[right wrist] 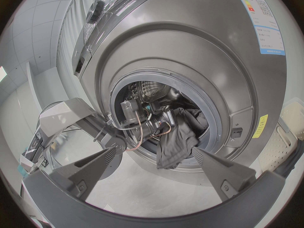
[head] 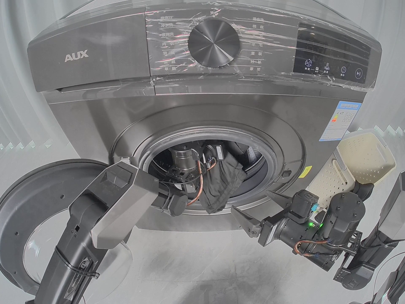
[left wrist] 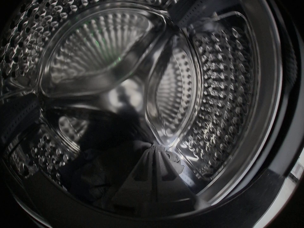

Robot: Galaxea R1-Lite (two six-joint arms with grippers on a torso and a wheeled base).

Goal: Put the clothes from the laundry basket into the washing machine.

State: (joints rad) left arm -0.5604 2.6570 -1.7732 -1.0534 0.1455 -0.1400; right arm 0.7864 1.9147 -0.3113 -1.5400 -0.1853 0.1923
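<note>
The grey washing machine stands with its round door swung open to the left. My left arm reaches through the opening into the steel drum. A black garment drapes from that arm's wrist over the lower door rim. Inside the drum, my left gripper has its fingers pressed together, with a bit of cloth bunched at the tips. My right gripper hangs open in front of the machine, below and right of the opening, holding nothing. The cream laundry basket stands at the machine's right.
Pale floor lies open in front of the machine. The open door takes up the space at the lower left. A curtain hangs behind the machine.
</note>
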